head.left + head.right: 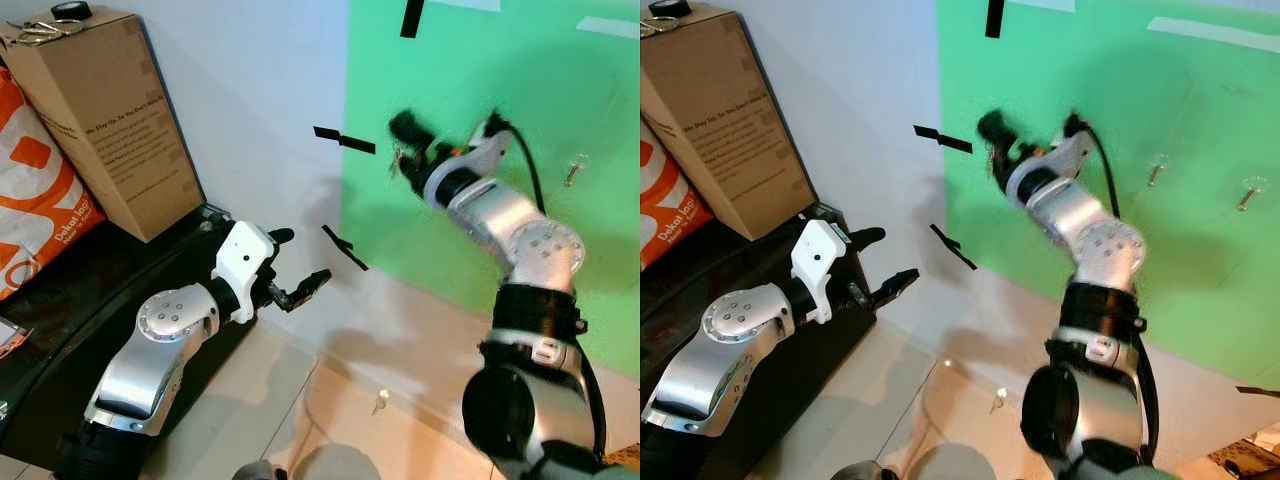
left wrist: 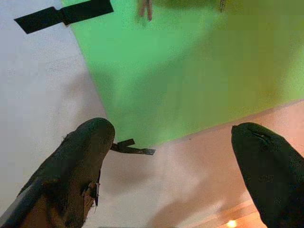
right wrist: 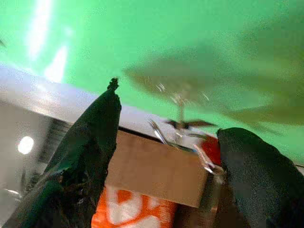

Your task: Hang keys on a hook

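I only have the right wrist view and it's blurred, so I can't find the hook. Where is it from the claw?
Observer: The nearest hook is on the green panel, to the robot's right of the right claw.
Operator: Higher or lower?
Observer: It looks slightly lower than the claw.
Operator: Is the left arm in the way?
Observer: No, the left claw is low, open, near the black cabinet.
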You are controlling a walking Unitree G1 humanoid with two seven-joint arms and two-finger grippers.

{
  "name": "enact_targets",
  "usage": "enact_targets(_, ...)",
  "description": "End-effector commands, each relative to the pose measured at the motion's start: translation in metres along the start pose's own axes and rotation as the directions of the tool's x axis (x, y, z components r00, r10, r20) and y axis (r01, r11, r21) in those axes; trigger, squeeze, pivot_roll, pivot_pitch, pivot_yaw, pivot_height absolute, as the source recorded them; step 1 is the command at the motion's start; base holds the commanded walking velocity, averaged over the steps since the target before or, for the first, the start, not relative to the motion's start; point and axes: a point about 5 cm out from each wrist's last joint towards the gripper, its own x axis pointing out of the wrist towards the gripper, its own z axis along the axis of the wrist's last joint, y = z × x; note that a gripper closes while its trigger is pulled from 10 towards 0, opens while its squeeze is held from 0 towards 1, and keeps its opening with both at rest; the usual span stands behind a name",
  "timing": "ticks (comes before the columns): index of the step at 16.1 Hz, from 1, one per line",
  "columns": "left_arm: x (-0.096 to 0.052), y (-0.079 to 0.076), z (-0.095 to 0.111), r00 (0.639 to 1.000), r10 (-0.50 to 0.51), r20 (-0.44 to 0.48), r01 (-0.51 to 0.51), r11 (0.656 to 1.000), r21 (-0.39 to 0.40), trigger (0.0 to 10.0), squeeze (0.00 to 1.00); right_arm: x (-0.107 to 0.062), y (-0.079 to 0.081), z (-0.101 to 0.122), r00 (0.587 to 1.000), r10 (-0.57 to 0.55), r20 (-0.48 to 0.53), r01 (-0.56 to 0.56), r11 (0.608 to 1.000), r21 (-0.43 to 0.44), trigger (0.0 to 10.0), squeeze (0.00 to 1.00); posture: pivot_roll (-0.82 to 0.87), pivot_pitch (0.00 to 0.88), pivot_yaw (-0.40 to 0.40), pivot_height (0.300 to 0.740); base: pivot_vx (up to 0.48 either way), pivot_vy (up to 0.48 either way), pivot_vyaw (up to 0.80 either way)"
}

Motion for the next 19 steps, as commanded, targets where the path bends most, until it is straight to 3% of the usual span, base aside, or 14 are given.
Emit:
enact_targets(1, 0.0, -0.001, 0.004, 1.0, -0.007, 0.004, 0.007, 1.0, 0.01, 10.0, 0.0, 0.003, 0.002, 0.0, 1.0, 0.002, -0.016, -0.002, 0.999, 0.052, 10.0, 0.0, 0.0, 0.0, 0.045, 0.74, 0.0, 0.0, 0.0)
enact_targets(4, -0.001, -0.002, 0.003, 1.0, -0.009, 0.0, 0.009, 1.0, 0.009, 10.0, 0.0, 0.009, 0.001, -0.001, 1.0, -0.01, -0.019, 0.013, 0.985, 0.174, 10.0, 0.0, 0.0, 0.0, 0.042, 0.74, 0.0, 0.0, 0.0)
enact_targets(6, -0.001, -0.002, 0.003, 1.0, -0.008, -0.001, 0.008, 1.0, 0.008, 10.0, 0.0, 0.009, 0.002, -0.001, 1.0, -0.006, -0.022, 0.009, 0.986, 0.165, 10.0, 0.0, 0.0, 0.0, 0.041, 0.74, 0.0, 0.0, 0.0)
enact_targets(8, -0.002, -0.003, 0.003, 1.0, -0.002, 0.001, 0.002, 1.0, 0.008, 10.0, 0.0, -0.001, 0.014, 0.004, 0.998, 0.068, 0.016, -0.067, 0.995, -0.07, 10.0, 0.0, 0.01, 0.0, 0.033, 0.74, 0.0, 0.0, 0.0)
enact_targets(10, -0.004, -0.005, 0.002, 1.0, 0.005, 0.005, -0.005, 1.0, 0.005, 10.0, 0.0, -0.021, 0.018, 0.0, 0.995, 0.101, -0.024, -0.104, 0.948, -0.301, 10.0, 0.0, 0.0, 0.0, 0.029, 0.74, 0.0, 0.0, 0.0)
enact_targets(11, -0.004, -0.007, 0.001, 1.0, 0.005, 0.004, -0.005, 1.0, 0.003, 10.0, 0.0, -0.03, 0.014, -0.003, 0.996, 0.075, -0.038, -0.084, 0.924, -0.373, 10.0, 0.0, 0.0, 0.0, 0.027, 0.74, 0.0, 0.0, 0.0)
enact_targets(12, -0.004, -0.008, 0.0, 1.0, 0.005, 0.004, -0.005, 1.0, 0.001, 10.0, 0.0, -0.033, 0.011, -0.004, 0.997, 0.062, -0.041, -0.073, 0.919, -0.388, 10.0, 0.0, 0.0, 0.0, 0.025, 0.74, 0.0, 0.0, 0.0)
enact_targets(14, -0.004, -0.011, -0.002, 1.0, 0.002, 0.0, -0.002, 1.0, -0.008, 10.0, 0.0, -0.05, -0.013, -0.012, 0.997, -0.05, -0.063, 0.012, 0.868, -0.496, 10.0, 0.0, -0.01, 0.0, 0.032, 0.74, 0.0, 0.0, 0.0)
enact_targets(15, -0.004, -0.011, -0.003, 1.0, 0.001, 0.0, -0.001, 1.0, -0.009, 10.0, 0.0, -0.052, -0.016, -0.014, 0.996, -0.062, -0.067, 0.019, 0.858, -0.514, 10.0, 0.0, -0.01, 0.0, 0.035, 0.74, 0.0, 0.0, 0.0)
enact_targets(18, -0.002, -0.012, -0.003, 1.0, -0.005, 0.0, 0.005, 1.0, -0.007, 10.0, 0.0, -0.06, -0.028, -0.024, 0.991, -0.119, -0.065, 0.051, 0.773, -0.632, 10.0, 0.0, -0.01, 0.0, 0.04, 0.74, 0.0, 0.0, 0.0)
enact_targets(19, -0.002, -0.012, -0.004, 1.0, 0.013, 0.002, -0.013, 1.0, -0.003, 10.0, 0.0, -0.064, -0.025, -0.021, 0.995, -0.093, 0.025, 0.082, 0.68, -0.729, 10.0, 0.0, -0.01, 0.0, 0.038, 0.74, 0.0, 0.0, 0.0)
